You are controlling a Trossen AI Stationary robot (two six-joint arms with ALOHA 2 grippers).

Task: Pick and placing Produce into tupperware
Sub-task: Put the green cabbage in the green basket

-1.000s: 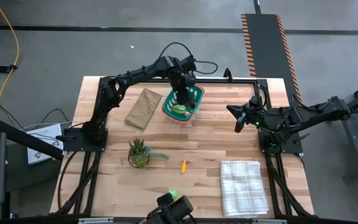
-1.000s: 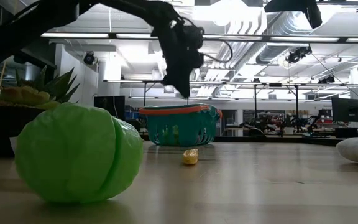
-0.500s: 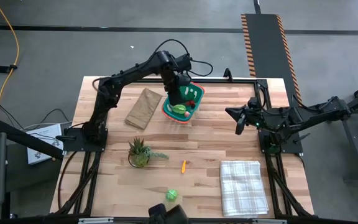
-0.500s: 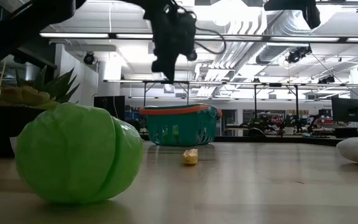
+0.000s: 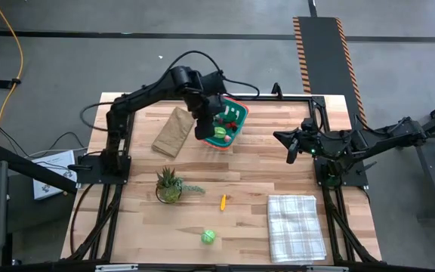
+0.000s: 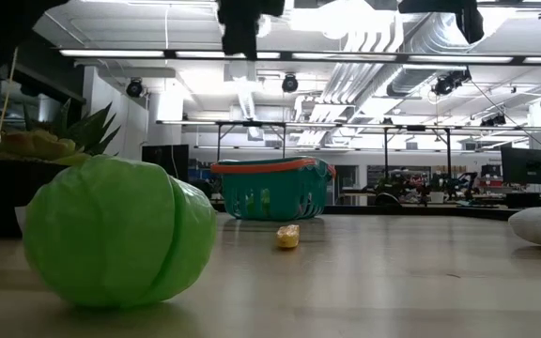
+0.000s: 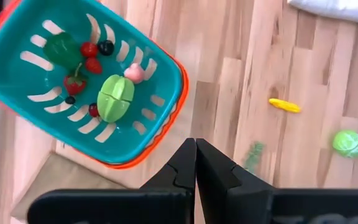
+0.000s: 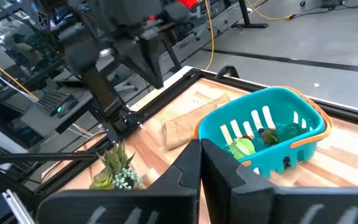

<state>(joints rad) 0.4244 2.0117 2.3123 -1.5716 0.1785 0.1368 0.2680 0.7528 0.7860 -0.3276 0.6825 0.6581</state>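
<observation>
- Tupperware (image 5: pixel 226 125) sits at upper centre of the high view, holding produce (image 7: pixel 115 98).
- Left gripper (image 5: pixel 202 132) hovers at the basket's left edge, jaws together, empty.
- Right gripper (image 5: pixel 289 149) waits at centre right, jaws together.
- Green cabbage (image 5: pixel 208 237) lies at bottom centre; a yellow-orange piece (image 5: pixel 223 201) lies above it.

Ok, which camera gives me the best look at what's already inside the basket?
The left wrist view: it looks straight down into the basket, each piece distinct. High view shows the contents tiny, right wrist view only glimpses them over the wall, low view shows just the outside.
</observation>
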